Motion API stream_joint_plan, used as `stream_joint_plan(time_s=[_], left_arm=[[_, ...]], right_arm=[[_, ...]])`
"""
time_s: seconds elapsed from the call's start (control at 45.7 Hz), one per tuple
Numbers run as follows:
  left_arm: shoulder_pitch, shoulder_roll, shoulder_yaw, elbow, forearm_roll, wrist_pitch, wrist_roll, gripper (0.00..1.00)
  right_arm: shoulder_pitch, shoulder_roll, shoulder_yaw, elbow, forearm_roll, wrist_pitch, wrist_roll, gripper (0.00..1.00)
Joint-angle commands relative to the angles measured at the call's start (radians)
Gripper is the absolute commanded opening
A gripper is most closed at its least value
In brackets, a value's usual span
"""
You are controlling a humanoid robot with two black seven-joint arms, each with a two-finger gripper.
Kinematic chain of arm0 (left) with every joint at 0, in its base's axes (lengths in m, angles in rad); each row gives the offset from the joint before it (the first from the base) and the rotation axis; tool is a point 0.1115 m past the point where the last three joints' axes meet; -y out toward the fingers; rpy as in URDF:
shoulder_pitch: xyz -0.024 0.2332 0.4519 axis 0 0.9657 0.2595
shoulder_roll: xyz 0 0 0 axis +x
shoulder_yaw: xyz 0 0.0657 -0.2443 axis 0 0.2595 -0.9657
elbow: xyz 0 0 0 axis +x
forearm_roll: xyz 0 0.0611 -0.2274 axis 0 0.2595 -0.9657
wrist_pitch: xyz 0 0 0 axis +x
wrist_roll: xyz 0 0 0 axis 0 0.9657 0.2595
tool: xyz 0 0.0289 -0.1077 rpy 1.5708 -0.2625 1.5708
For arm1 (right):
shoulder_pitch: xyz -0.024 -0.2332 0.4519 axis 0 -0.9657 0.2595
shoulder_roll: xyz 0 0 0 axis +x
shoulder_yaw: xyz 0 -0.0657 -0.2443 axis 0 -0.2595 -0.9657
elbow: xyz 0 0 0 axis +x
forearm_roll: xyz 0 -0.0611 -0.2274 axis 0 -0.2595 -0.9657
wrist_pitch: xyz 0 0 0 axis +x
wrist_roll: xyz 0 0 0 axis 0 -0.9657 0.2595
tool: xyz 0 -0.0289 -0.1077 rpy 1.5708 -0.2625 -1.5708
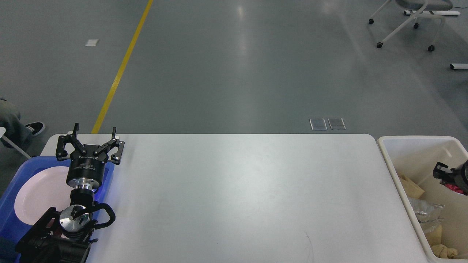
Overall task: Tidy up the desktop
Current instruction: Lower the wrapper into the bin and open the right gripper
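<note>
**Surface bare, left hand parked, right hand moving**

The left hand (90,140) is standing with its two fingers spread wide and holding nothing. Just below its wrist a white plate (38,195) is lying flat in the blue tray (12,184), which is sitting at the near left end of the surface.

To the right of that hand the desktop (237,190) is stretching out as one wide white slab, its long axis running left to right across the view and its rounded far corners pointing toward the grey floor (234,65). It is a stiff, smooth, probably slippery top; it is not a thing to lift, and nothing is showing on its open middle to take hold of. The plate, by contrast, looks hard and breakable, and I would take it by the rim.

The right hand (444,171) is moving above the cream bin (387,160), well over crumpled paper and foil. It is partly cut off by the frame edge, so I cannot tell whether it is open or closed.

Beyond the left hand a yellow line (120,69) is crossing the floor. Despite the bare top, the tidying is still going on.
</note>
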Motion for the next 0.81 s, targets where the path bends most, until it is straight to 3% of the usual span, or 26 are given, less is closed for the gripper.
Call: stream_joint_plan(time_s=[0.0, 0.306, 0.722, 0.788], left_arm=[[0.000, 0.000, 0.001, 0.000, 0.000, 0.000, 0.001, 0.96], [0.000, 0.000, 0.000, 0.000, 0.001, 0.000, -0.001, 0.96], [-0.002, 0.000, 0.000, 0.000, 0.000, 0.000, 0.001, 0.96], [0.000, 0.000, 0.000, 0.000, 0.000, 0.000, -0.001, 0.96]], right_arm=[[-0.215, 0.033, 0.138, -0.167, -0.005, -0.104, 0.000, 0.00], [-0.554, 0.321, 0.200, -0.620, 0.014, -0.196, 0.003, 0.00], [-0.597, 0.352, 0.241, -0.634, 0.014, -0.245, 0.005, 0.00], [-0.597, 0.358, 0.240, -0.632, 0.012, -0.247, 0.004, 0.22]])
